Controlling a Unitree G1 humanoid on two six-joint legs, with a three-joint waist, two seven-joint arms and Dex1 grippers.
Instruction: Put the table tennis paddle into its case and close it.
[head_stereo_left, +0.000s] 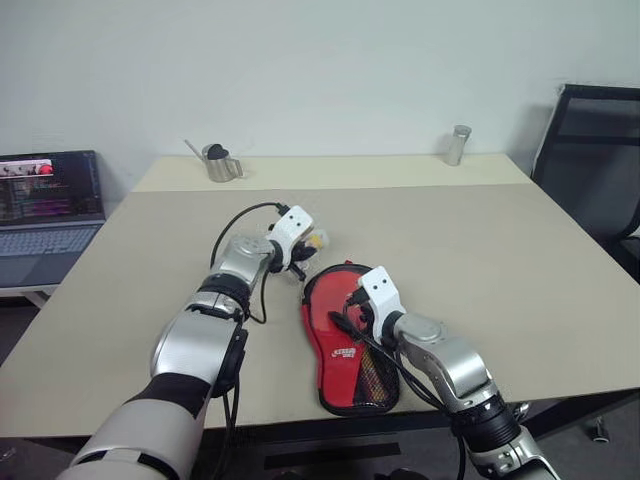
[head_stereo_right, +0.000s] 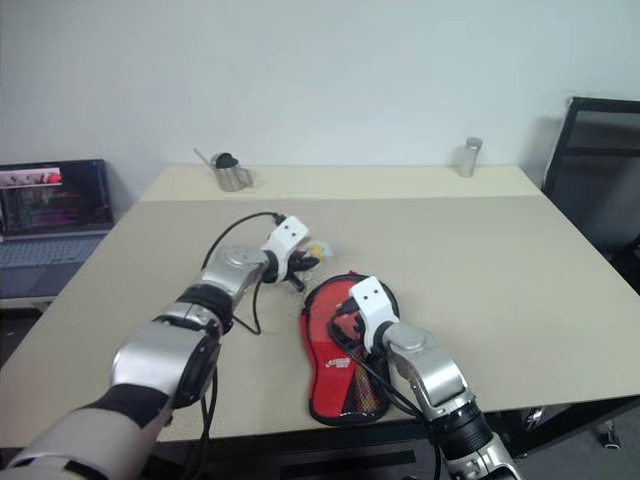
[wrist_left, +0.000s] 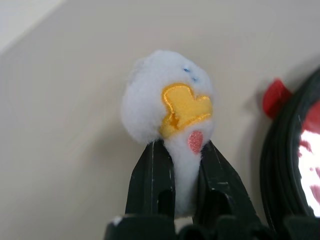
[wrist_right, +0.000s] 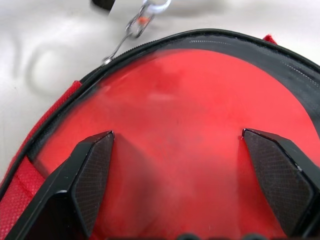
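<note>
Left gripper (wrist_left: 181, 165) pinching the ball charm (wrist_left: 170, 107), right gripper (wrist_right: 177, 170) spread wide over the case (head_stereo_left: 345, 345).

The left gripper's 2 black fingers (wrist_left: 152, 177) were pressed together on the lower part of the fluffy white charm with a yellow patch, which stuck out beyond the fingertips, lifted off the table (head_stereo_left: 480, 250). A thin chain (wrist_right: 131, 30) ran from the charm toward the zipper edge of the case. The right gripper's 2 fingers (wrist_right: 92, 175) stood far apart, 1 on each side above a smooth red round face lying inside the black zipper rim, likely the paddle (wrist_right: 190, 115) in the open case. The case lay flat on the table, its round end under the right jaws and just beside the left jaws, its narrow mesh end pointing back toward the robot.
</note>
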